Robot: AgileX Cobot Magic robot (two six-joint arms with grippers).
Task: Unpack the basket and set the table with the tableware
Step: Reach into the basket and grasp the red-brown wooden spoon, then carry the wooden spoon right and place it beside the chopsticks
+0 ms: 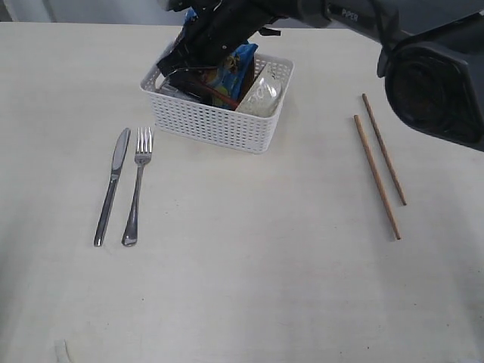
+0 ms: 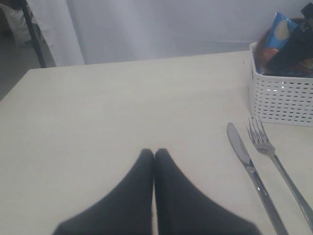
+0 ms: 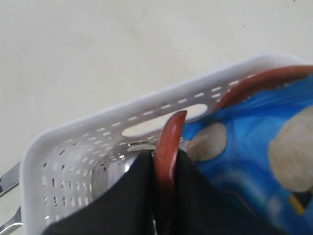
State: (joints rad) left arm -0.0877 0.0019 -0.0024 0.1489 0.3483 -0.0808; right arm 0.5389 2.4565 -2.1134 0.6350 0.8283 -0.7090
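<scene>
Can't read any print: the blue bag (image 1: 231,72) shows only pale blobs, and the white lettering on the arm (image 1: 349,13) is too small. On the bench (image 1: 249,280): one knife (image 1: 113,181) and one fork (image 1: 138,185) side by side, two chopsticks (image 1: 376,177) off right. Right claw (image 3: 165,159) is pinched on one reddish spoon (image 3: 171,129) inside the basket (image 1: 219,125). Left claw (image 2: 154,152) is closed tight above the bench.

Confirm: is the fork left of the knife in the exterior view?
No, the fork lies just right of the knife, the two side by side in front of the basket.
</scene>
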